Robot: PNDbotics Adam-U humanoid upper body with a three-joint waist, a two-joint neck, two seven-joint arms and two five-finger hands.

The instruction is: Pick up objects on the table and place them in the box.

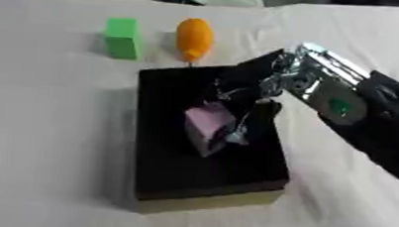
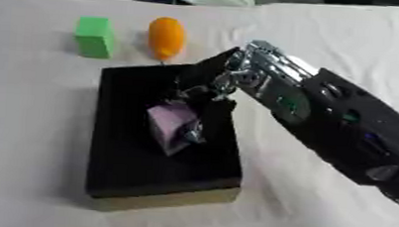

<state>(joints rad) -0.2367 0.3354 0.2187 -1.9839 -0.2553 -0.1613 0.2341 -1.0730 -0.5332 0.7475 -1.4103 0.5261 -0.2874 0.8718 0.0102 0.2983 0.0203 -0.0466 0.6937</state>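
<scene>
- Across the whole field lies a table (image 1: 45, 141) under a white cloth, slightly creased toward the far edge.
- From the right side the robot's right arm (image 2: 349, 139), black with silver joints, reaches in on a slant toward the middle of the table.
- At the centre sits the box (image 1: 203, 178), a black rectangular container with a pale tan lower edge showing along its near side; its long axis runs away from the viewer, a little askew.
- Over the box's far right part hangs the right hand (image 1: 248, 91), its fingers reaching down beside the pink block (image 1: 206, 128).
- Within the outline of the box, the pink block appears tilted, one corner pointing down; whether it touches the box floor cannot be told.
- Beyond the box's far edge, just beside it, lies an orange oval object (image 1: 193, 38), its long axis pointing away from the viewer.
- To the left of the orange object, apart from it and from the box, stands a green block (image 1: 121, 37) on the cloth.
- Along the far edge of the table, parts of blue and pale items show, too unclear to identify.
</scene>
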